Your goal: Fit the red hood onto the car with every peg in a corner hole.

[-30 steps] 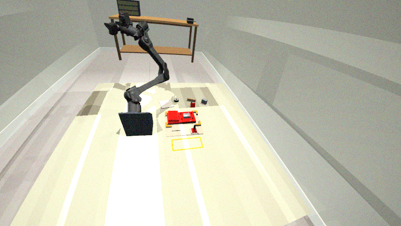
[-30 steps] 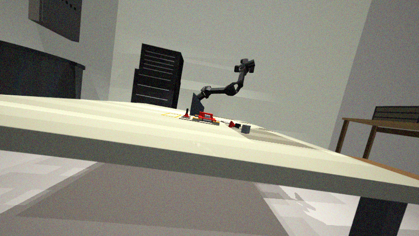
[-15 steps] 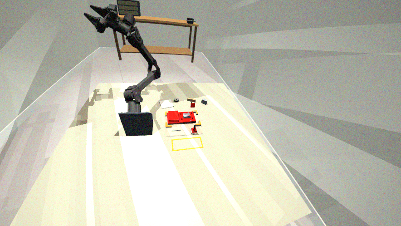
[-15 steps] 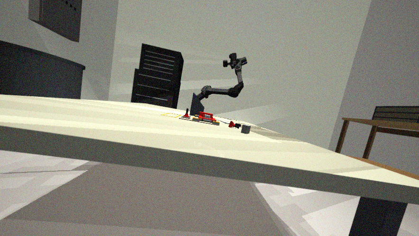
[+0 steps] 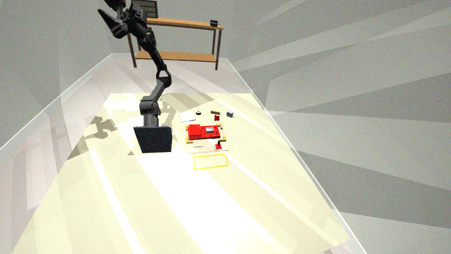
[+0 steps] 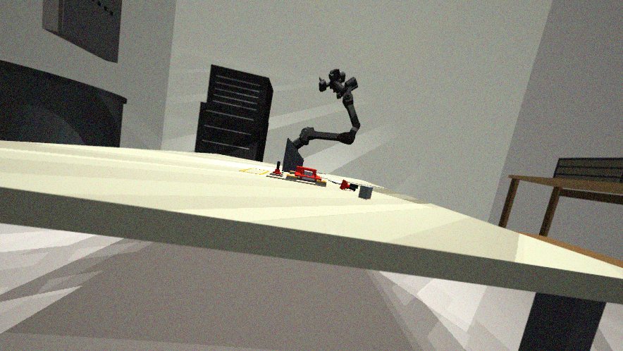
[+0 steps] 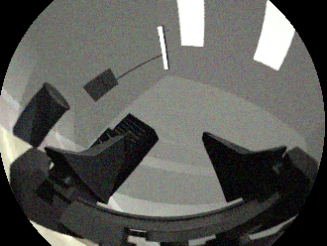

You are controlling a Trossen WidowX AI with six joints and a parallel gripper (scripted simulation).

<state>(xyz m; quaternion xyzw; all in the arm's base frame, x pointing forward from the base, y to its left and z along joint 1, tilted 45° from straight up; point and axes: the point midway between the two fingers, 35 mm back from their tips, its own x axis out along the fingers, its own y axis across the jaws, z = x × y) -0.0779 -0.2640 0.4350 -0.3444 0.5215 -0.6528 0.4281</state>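
Note:
The red chassis (image 5: 206,135) sits in the jig with yellow corners (image 5: 189,141). Its grey engine block (image 5: 209,129) (image 6: 308,173) is uncovered on the deck. Small dark spots around it look like pegs. A raised red box (image 5: 194,130) stands at the chassis's left end in the top view. A small red piece (image 5: 216,117) (image 6: 344,185) lies behind the chassis; I cannot tell whether it is the hood. My gripper (image 7: 166,135) is open and empty, raised high above the table at the top left of the top view. The wrist view shows only walls, lights and cabinets.
A red base with a black stick (image 5: 218,146) (image 6: 278,170) stands in front of the jig. A yellow outline (image 5: 210,155) is nearer the camera. A white sheet (image 5: 187,117), a dark round piece (image 5: 198,112), a tan bar (image 5: 215,111) and a grey block (image 5: 229,114) (image 6: 365,192) lie behind the jig.

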